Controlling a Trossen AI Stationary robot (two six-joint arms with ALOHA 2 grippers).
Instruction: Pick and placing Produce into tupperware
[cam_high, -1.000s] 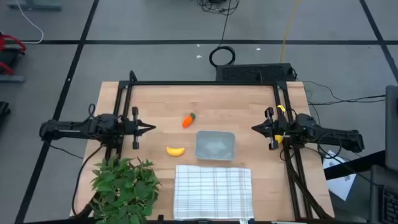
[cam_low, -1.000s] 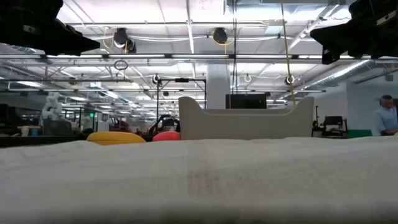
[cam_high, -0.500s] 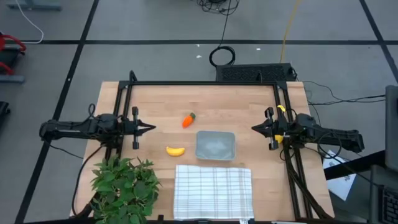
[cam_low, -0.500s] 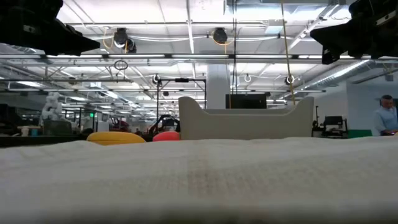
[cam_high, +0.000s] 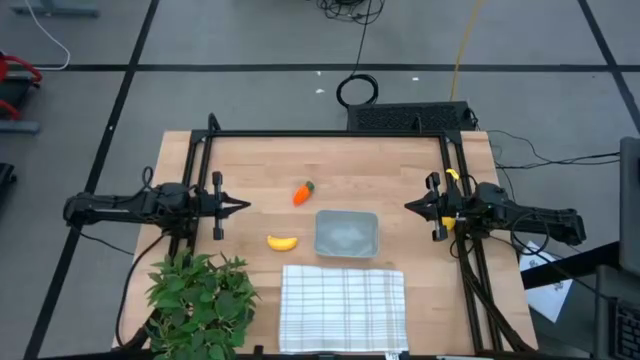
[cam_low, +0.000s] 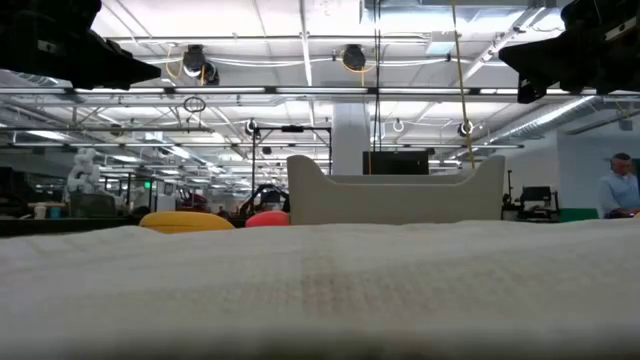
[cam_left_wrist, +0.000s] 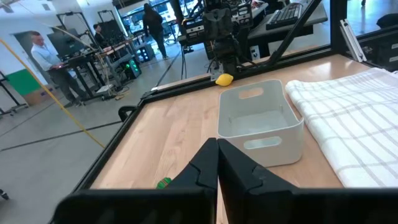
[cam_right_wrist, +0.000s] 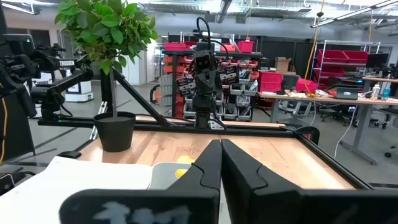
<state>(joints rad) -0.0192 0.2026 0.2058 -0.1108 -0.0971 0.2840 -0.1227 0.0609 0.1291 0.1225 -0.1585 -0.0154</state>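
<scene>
A curved yellow banana (cam_high: 282, 241) and an orange carrot with a green top (cam_high: 302, 193) lie on the wooden table, left of the shallow grey-clear tupperware (cam_high: 346, 234). In the low view the banana (cam_low: 187, 222) and the carrot (cam_low: 265, 219) show behind the cloth, beside the tupperware (cam_low: 395, 195). A small yellow piece (cam_left_wrist: 224, 79) lies by the right arm. My left gripper (cam_high: 245, 206) hovers shut at the table's left, level, pointing toward the tupperware (cam_left_wrist: 258, 121). My right gripper (cam_high: 408, 207) hovers shut at the table's right, facing it. Neither holds anything.
A white checked cloth (cam_high: 342, 307) lies at the near edge, just in front of the tupperware. A leafy green plant (cam_high: 198, 300) in a dark pot (cam_right_wrist: 116, 130) stands at the near left corner. A black frame (cam_high: 330, 135) runs around the table. People work in the room beyond.
</scene>
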